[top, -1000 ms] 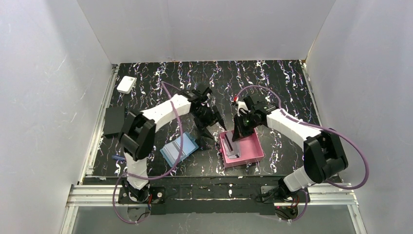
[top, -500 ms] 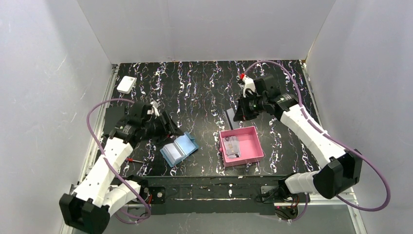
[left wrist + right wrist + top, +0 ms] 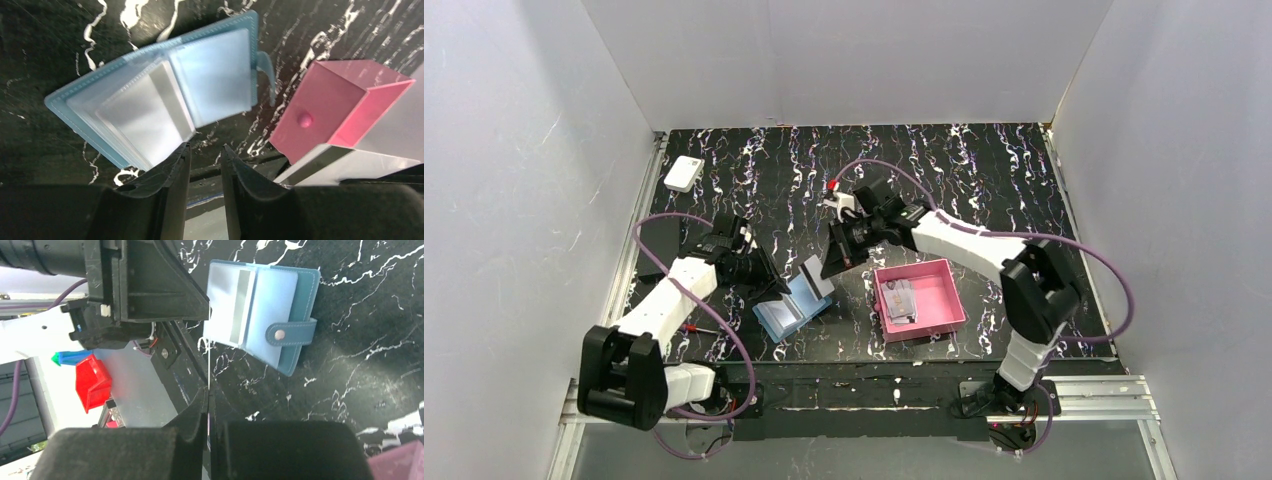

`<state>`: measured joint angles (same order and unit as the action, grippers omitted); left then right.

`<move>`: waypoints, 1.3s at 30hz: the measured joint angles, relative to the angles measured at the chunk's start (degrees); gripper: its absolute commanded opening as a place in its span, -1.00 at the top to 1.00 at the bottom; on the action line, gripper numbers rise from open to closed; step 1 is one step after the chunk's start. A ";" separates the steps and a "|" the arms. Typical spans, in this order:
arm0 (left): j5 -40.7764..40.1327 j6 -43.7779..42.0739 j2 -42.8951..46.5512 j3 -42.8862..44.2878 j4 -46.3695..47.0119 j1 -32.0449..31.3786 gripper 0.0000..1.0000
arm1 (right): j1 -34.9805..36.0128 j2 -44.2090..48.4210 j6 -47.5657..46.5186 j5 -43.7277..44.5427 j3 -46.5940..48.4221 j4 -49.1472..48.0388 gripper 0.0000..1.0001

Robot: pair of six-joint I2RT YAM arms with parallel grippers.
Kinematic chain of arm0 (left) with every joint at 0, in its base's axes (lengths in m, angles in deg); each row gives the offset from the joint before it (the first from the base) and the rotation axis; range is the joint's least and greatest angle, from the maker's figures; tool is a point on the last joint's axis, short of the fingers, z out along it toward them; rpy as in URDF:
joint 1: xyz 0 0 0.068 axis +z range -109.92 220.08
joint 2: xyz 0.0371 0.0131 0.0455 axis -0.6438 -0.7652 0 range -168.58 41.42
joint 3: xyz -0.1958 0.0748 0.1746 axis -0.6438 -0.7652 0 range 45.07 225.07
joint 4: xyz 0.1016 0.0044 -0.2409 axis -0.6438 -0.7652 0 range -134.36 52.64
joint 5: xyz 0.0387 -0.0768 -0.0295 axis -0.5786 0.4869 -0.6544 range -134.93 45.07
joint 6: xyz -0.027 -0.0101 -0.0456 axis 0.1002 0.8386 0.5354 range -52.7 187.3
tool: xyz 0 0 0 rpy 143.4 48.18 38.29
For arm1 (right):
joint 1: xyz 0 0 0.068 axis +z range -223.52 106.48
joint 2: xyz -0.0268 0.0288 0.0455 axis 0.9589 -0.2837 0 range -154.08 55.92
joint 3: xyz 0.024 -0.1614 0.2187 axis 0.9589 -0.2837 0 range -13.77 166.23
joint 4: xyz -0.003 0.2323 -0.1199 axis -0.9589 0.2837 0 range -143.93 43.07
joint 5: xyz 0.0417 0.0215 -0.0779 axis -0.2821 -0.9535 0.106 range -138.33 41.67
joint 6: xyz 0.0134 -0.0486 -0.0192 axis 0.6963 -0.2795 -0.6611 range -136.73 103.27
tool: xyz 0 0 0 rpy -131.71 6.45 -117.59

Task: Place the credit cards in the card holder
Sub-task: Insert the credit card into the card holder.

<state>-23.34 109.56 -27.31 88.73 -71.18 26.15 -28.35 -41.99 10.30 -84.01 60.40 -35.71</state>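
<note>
The card holder (image 3: pixel 790 308) lies open on the bench (image 3: pixel 984 180), left of the tray (image 3: pixel 956 300). Two credit cards (image 3: pixel 900 300) lie in the tray's left half. The left tool (image 3: pixel 769 283) sits just left of the card holder. The right tool (image 3: pixel 832 266), gripping one credit card (image 3: pixel 817 275), stands just behind its right edge.

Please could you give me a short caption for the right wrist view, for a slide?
Right end effector holds a credit card edge-on near the open card holder.

A pink square tray (image 3: pixel 936 296) is sitting right of centre on the black, white-veined table (image 3: pixel 984 170); a small white box (image 3: pixel 683 173) is lying at upper left; a matte black slab (image 3: pixel 654 250) is resting at the left edge.
</note>
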 measured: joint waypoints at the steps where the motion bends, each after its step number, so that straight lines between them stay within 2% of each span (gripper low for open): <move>1: -0.35 -0.35 -1.36 -0.09 0.50 0.17 0.46 | 0.22 -1.90 0.22 -0.59 0.52 -0.57 0.97; 11: -1.66 -2.60 -6.19 -2.43 2.82 0.37 0.49 | 1.05 -13.16 -0.37 -4.59 4.07 -1.68 0.97; 16: -3.58 -3.30 -6.84 -2.95 2.23 0.37 0.63 | 1.97 -17.00 -1.44 -5.64 6.27 -1.25 0.97; 18: -4.50 -3.43 -7.10 -3.19 2.01 0.37 0.71 | 2.21 -18.05 -1.90 -5.84 6.71 -1.11 0.97; 39: -6.01 -2.62 -7.26 -4.26 1.90 0.61 0.87 | 2.43 -26.95 -8.83 -13.00 14.08 7.76 0.97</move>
<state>-29.35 106.93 -34.57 84.47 -69.28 26.76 -25.92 -68.94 1.47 -97.02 74.48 -27.95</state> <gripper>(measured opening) 0.073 0.053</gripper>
